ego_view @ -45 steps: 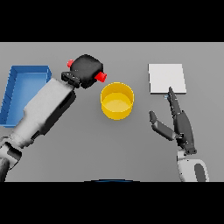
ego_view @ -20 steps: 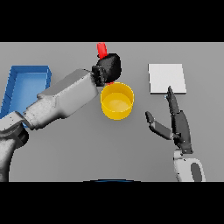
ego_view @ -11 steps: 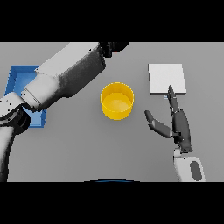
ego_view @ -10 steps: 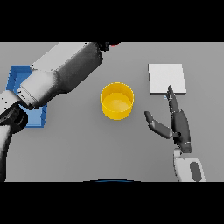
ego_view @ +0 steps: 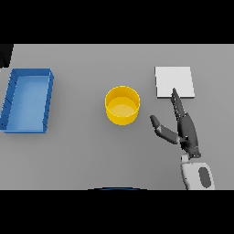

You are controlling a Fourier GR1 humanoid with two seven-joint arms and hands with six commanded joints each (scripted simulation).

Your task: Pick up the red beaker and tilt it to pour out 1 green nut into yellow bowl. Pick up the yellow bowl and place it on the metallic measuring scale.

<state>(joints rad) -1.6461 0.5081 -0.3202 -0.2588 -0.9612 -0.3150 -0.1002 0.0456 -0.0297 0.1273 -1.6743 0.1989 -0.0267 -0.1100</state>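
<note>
While right hand [ego_view: 185, 130] (fingers straight) shows, yellow bowl's [ego_view: 122, 105] contents stay indistinct.

Smooth matt yellow bowl [ego_view: 122, 105], flat pale matt measuring scale [ego_view: 174, 82], matt blue tray [ego_view: 26, 100], matt grey table [ego_view: 91, 146]

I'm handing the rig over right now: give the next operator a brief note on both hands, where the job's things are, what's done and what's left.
Left hand: only just in view, at the top left edge. Red beaker: not in view.
Right hand: open, fingers straight, resting idle to the right of the yellow bowl, holding nothing.
Yellow bowl: upright at the table's middle; no green nut can be made out inside.
Metallic measuring scale: bare, behind the right hand.
Blue tray: far left.
Done: pour unconfirmed.
Left: lift the bowl onto the scale.
</note>
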